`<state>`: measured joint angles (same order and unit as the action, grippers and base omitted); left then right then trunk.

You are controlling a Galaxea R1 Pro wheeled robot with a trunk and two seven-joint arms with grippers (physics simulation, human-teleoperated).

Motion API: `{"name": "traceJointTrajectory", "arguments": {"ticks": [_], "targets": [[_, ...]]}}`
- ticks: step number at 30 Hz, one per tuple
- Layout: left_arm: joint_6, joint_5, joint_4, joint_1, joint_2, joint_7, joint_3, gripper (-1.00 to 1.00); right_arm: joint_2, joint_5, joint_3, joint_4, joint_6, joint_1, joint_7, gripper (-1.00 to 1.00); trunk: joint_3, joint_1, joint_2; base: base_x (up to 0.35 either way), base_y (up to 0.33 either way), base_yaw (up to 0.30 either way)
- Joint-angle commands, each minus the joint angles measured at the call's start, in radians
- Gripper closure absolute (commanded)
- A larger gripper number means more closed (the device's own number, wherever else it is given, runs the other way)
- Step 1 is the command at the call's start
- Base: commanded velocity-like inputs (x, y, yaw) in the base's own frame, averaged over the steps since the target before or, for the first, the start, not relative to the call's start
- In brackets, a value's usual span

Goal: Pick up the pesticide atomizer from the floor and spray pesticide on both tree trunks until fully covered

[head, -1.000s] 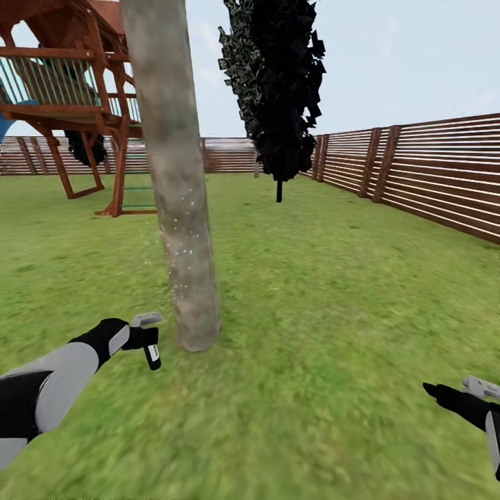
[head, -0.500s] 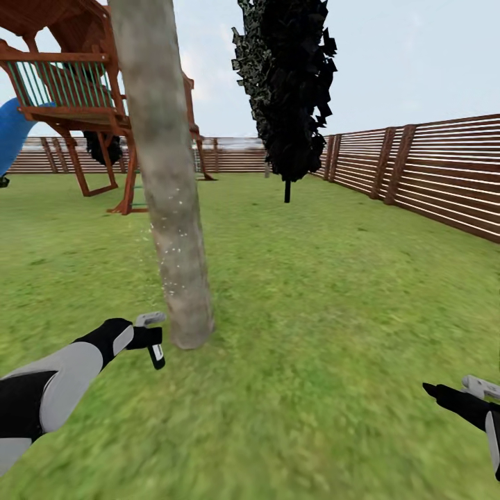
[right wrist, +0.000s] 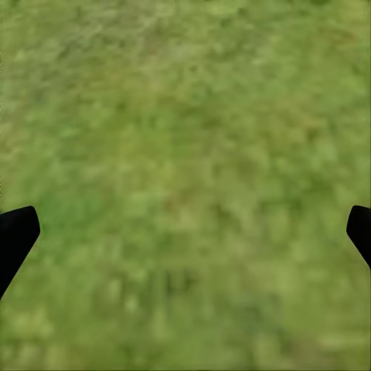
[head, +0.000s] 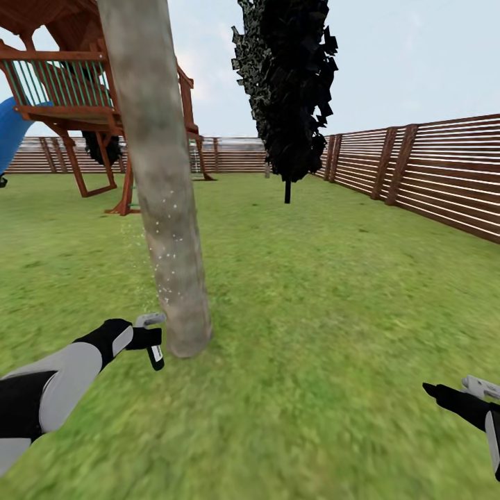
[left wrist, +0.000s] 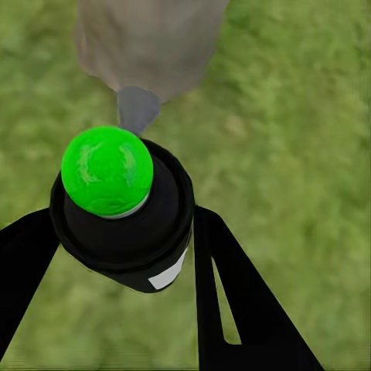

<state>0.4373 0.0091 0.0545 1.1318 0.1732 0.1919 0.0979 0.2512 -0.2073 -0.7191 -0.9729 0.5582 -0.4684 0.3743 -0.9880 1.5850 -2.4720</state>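
Here we take the tree trunk (head: 158,180) as our landmark: a thick, straight, branchless column of mottled grey-brown bark, leaning slightly, rising from the grass (head: 312,292). Fine white specks of pesticide (head: 167,257) dot its lower left side.

Left of the trunk and far behind it, we see a wooden play tower (head: 66,90) of reddish-brown beams with a green-railed deck, and a smooth blue slide (head: 12,135) at its side.

Low and just left of the trunk's base, our left gripper (head: 149,335) is closed on the pesticide atomizer (head: 154,354), a small black cylinder with a pale strip, hanging tilted below the grey-white fingers. In the left wrist view the atomizer (left wrist: 124,209) is a round black body capped by a glossy bright green ball, a white label patch on its side and a grey nozzle pointing at the trunk (left wrist: 147,39); the black fingers (left wrist: 232,301) clamp it from both sides.

Right of the trunk and further back stands a dark conifer (head: 288,90), blocky black foliage on a thin stem. Beyond it runs a brown fence (head: 430,170) of horizontal slats.

Far right of the trunk and low, our right gripper (head: 479,389) hangs over rough, mottled green lawn; in the right wrist view its dark fingertips (right wrist: 15,236) sit wide apart, holding nothing, over blurred grass (right wrist: 185,170).
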Motion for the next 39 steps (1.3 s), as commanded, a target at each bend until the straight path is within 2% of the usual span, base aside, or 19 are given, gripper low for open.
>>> {"name": "traceJointTrajectory", "arguments": {"ticks": [1,4,7,11,13,16,18,20,22,23,28,39], "targets": [[0.007,0.001,-0.018,0.0,0.0,0.001,0.008,1.0,-0.001,-0.011,-0.003,-0.001,0.003,-0.001,0.009,-1.0,-0.001,0.0,0.0,0.021,0.0,0.0],[0.018,-0.002,-0.029,0.0,0.002,0.0,0.006,1.0,-0.001,-0.011,-0.002,-0.001,0.003,-0.001,0.009,-1.0,-0.001,0.0,0.0,0.007,0.0,0.0],[0.105,-0.006,-0.031,0.0,0.005,0.0,0.005,1.0,-0.001,-0.011,-0.002,0.0,0.003,-0.001,0.009,-1.0,-0.001,0.0,0.0,0.001,0.0,0.0],[0.126,-0.008,-0.031,0.0,0.005,0.0,0.005,1.0,-0.001,-0.011,-0.002,0.0,0.003,-0.001,0.009,-1.0,-0.001,0.0,0.0,0.0,0.0,0.005],[0.128,-0.022,-0.031,0.0,0.005,0.0,0.004,1.0,-0.001,-0.011,-0.002,0.0,0.003,-0.001,0.009,-1.0,-0.001,0.0,0.0,0.0,0.0,0.163],[0.127,-0.073,-0.031,0.0,0.001,0.0,0.003,1.0,-0.001,-0.012,-0.002,0.0,0.003,-0.001,0.009,-1.0,-0.001,0.0,0.0,0.009,0.0,0.204],[0.127,-0.081,-0.031,0.0,-0.001,-0.002,0.003,1.0,-0.001,-0.012,-0.002,-0.001,0.003,-0.001,0.009,-1.0,-0.001,0.0,0.0,0.184,-0.079,0.041],[0.127,-0.082,-0.031,0.0,-0.002,-0.022,0.003,1.0,-0.001,-0.011,-0.002,-0.001,0.003,-0.001,0.009,-1.0,-0.001,0.0,0.0,0.251,-0.147,0.01],[0.127,-0.08,-0.031,0.0,-0.009,-0.137,0.003,1.0,-0.001,-0.011,-0.002,-0.001,0.003,-0.001,0.009,-1.0,-0.001,0.0,0.0,0.269,-0.173,0.002],[0.127,-0.08,-0.031,0.0,-0.012,-0.15,0.003,1.0,-0.001,-0.011,-0.002,-0.001,0.003,-0.001,0.009,-1.0,-0.001,0.0,0.0,0.272,-0.181,0.0],[0.127,-0.079,-0.031,0.0,-0.015,-0.164,0.005,1.0,-0.001,-0.012,-0.002,-0.001,0.003,-0.001,0.009,-1.0,-0.001,0.0,0.0,0.108,-0.066,0.041],[0.127,-0.078,-0.033,0.0,-0.011,-0.166,0.005,1.0,-0.001,-0.012,-0.003,-0.001,0.003,-0.001,0.009,-1.0,-0.001,0.0,0.0,0.001,-0.001,0.239]]}}
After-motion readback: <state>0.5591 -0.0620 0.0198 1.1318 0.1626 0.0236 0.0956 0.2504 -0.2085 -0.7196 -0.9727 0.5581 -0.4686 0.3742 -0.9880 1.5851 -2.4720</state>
